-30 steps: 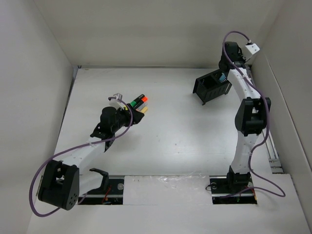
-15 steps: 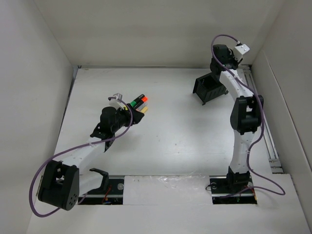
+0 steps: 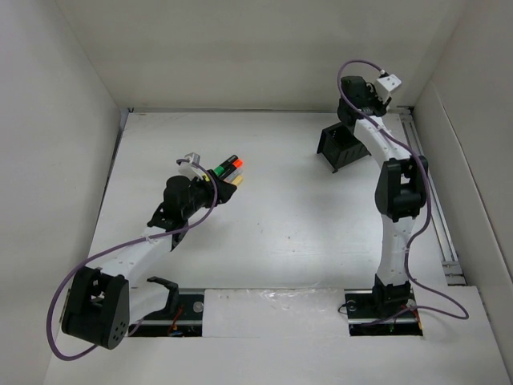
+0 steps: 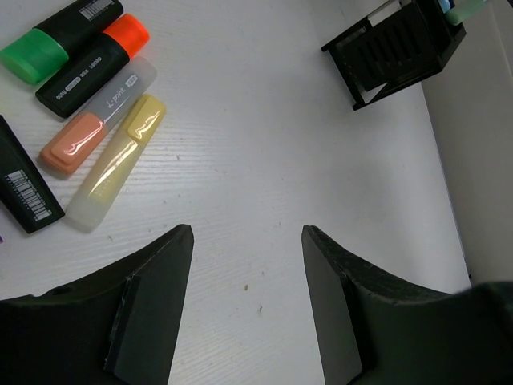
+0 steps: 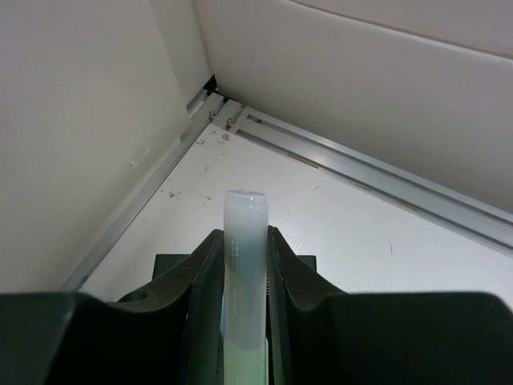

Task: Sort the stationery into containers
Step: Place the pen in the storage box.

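Right wrist: marker (image 5: 244,215) half-hidden in tool (image 5: 244,234)

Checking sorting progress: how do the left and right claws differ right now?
The left claw is open and empty; the right claw is shut on a pale highlighter. The left claw hovers beside the loose highlighters; the right claw is up by the black organiser. Both are dark and two-fingered.

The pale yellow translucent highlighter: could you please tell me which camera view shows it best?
The left wrist view: the pale yellow translucent highlighter lies whole, cap and barrel distinct. The top external view shows it only as a small yellow speck. The right wrist view misses it.
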Robot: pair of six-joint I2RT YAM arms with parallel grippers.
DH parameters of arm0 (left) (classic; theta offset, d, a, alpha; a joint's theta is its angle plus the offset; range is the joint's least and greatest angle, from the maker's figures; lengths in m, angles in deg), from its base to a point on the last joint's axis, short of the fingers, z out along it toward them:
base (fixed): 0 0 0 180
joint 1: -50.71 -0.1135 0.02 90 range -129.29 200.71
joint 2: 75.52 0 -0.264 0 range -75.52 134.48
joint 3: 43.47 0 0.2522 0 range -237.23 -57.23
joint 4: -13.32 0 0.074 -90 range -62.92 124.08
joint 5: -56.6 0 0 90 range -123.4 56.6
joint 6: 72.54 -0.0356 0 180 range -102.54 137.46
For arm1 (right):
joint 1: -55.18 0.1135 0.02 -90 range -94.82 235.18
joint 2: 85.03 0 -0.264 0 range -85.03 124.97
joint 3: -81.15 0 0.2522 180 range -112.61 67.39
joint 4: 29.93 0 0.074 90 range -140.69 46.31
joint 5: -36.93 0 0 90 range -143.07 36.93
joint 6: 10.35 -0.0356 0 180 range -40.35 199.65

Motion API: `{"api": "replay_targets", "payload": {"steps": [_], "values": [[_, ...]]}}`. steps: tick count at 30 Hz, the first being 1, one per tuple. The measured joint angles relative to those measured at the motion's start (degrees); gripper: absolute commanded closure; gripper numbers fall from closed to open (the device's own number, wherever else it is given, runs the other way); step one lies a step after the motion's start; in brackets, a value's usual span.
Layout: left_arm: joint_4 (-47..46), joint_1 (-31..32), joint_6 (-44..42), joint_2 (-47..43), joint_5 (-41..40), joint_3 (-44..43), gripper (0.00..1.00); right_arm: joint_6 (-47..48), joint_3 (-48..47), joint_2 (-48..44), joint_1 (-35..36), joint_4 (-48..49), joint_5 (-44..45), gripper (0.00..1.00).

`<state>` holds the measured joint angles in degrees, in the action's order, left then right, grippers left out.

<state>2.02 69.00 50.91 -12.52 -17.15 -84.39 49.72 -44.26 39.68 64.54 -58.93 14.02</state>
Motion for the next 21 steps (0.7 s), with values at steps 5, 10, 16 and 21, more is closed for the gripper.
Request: {"api": "replay_targets", "payload": {"steps": [5, 10, 16, 21], "values": [[0.0, 0.0, 0.0, 0.0, 0.0, 0.0, 0.47, 0.4, 0.0, 0.0, -0.4, -0.1, 0.3, 1.0], [0.0, 0.0, 0.0, 0.0, -0.1, 0.0, 0.47, 0.8, 0.0, 0.0, -0.8, -0.1, 0.7, 1.0], [0.0, 0.0, 0.0, -0.3, -0.2, 0.0, 0.47, 1.2, 0.0, 1.2, -0.8, 0.0, 1.5, 0.98], [0.0, 0.0, 0.0, -0.3, -0.2, 0.0, 0.45, 0.7, 1.0, 1.7, -0.8, 0.0, 1.3, 0.68]]}}
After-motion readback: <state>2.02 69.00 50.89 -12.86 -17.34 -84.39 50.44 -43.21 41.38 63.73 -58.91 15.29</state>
